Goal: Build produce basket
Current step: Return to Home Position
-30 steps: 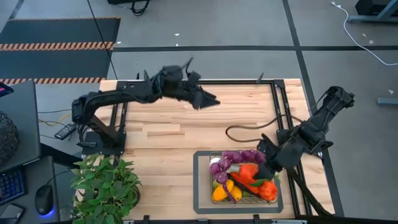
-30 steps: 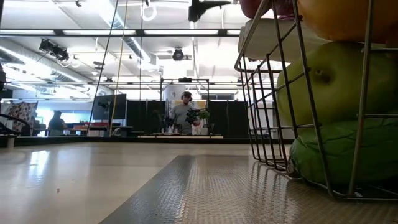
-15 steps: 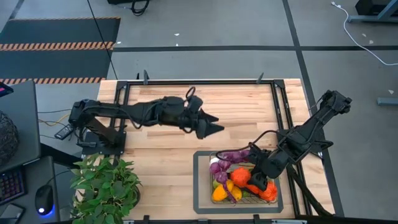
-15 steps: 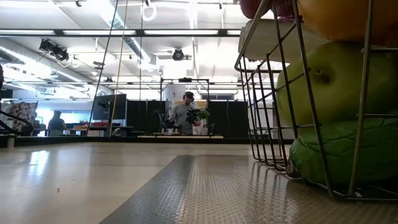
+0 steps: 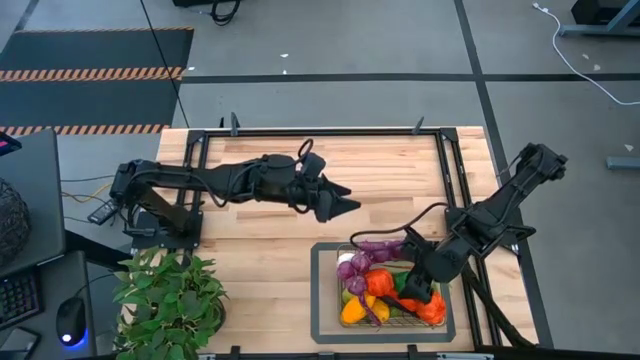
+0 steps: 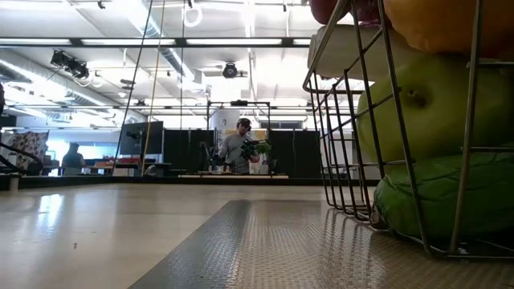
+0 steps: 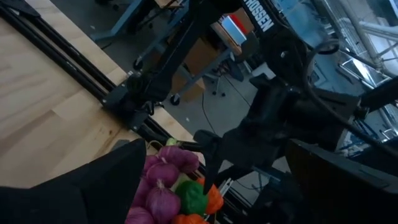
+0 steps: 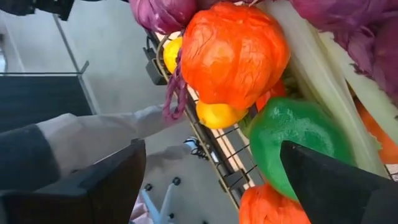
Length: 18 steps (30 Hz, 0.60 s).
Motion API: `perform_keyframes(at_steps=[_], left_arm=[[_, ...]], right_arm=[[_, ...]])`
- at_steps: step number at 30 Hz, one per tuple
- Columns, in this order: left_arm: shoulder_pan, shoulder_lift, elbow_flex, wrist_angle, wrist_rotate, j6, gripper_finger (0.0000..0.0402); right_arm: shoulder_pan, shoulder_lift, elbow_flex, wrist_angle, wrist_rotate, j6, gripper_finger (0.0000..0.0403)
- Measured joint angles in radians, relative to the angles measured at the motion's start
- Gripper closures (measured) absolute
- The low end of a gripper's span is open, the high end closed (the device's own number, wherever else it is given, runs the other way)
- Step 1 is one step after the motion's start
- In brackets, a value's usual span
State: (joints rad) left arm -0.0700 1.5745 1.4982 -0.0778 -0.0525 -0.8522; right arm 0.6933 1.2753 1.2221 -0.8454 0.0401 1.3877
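Observation:
The wire basket (image 5: 325, 290) stands at the table's near right and looms close at the right of the low view (image 6: 377, 120). Produce fills it: purple pieces (image 5: 378, 250), an orange tomato (image 5: 378, 283) (image 8: 233, 53), a green pepper (image 8: 292, 143), a lemon (image 8: 217, 115), a pale leek (image 8: 323, 62). My right gripper (image 5: 418, 287) (image 8: 211, 146) hangs open just above the pile, slanting down, with nothing between its fingers. My left gripper (image 5: 345, 205) (image 7: 214, 146) is open over the table's middle, pointing about level toward the basket.
A potted plant (image 5: 170, 295) stands at the near left corner. A black rail frame (image 5: 450, 170) rims the tabletop. A dark cable (image 5: 400, 212) arcs over the wood behind the basket. People stand in the room far behind the table (image 6: 237, 144).
My left gripper has swung from near the far edge toward the near edge and now stands over the table's middle, closer to the basket. My right gripper has shifted slightly left over the pile. The orange tomato now lies free on the pile beside it.

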Motion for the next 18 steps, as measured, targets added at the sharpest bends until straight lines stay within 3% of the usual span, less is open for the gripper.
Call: perform_keyframes(at_steps=[6, 14, 18], left_arm=[[-0.004, -0.012, 0.015, -0.004, 0.000, 0.064, 0.0008], [-0.030, -0.060, 0.110, -0.063, -0.006, 0.439, 0.0025], [-0.021, -0.071, 0.169, -0.146, -0.006, 0.378, 0.0026]], right_arm=[[-0.004, -0.057, 0.000, 0.001, 0.017, -0.003, 0.0031], [-0.060, -0.149, 0.000, 0.083, 0.132, -0.130, 0.0046], [-0.107, -0.168, 0.000, 0.152, 0.133, -0.251, 0.0052]])
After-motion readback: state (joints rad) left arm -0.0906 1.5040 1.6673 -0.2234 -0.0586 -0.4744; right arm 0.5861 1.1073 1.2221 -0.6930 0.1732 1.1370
